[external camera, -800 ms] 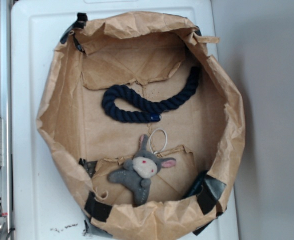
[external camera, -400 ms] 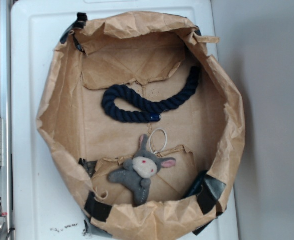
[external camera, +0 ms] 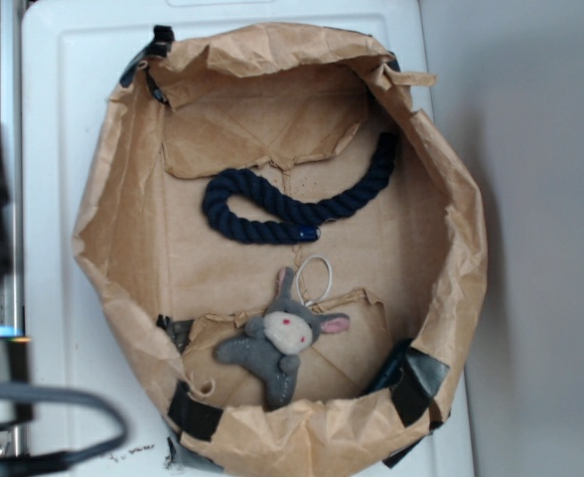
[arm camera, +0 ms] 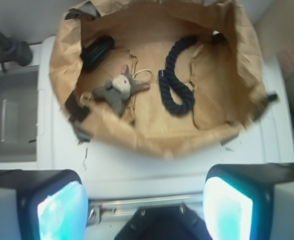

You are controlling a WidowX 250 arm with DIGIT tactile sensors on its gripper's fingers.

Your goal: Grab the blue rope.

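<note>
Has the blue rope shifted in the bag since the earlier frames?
No. In the exterior view the blue rope lies in the same curve, and its bright-blue end cap sits at the same spot above the plush donkey inside the paper bag.

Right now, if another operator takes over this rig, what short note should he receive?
Gripper: open, holding nothing, outside the paper bag.
Blue rope: lies curved on the bag floor, its shiny blue end cap pointing toward the grey plush toy, apart from it.
Toy: lies nearer the bag's taped edge, a thin white loop by its ears.
Done: nothing; the rope is untouched.
Left: move over the bag, descend onto the rope, close, lift.
</note>
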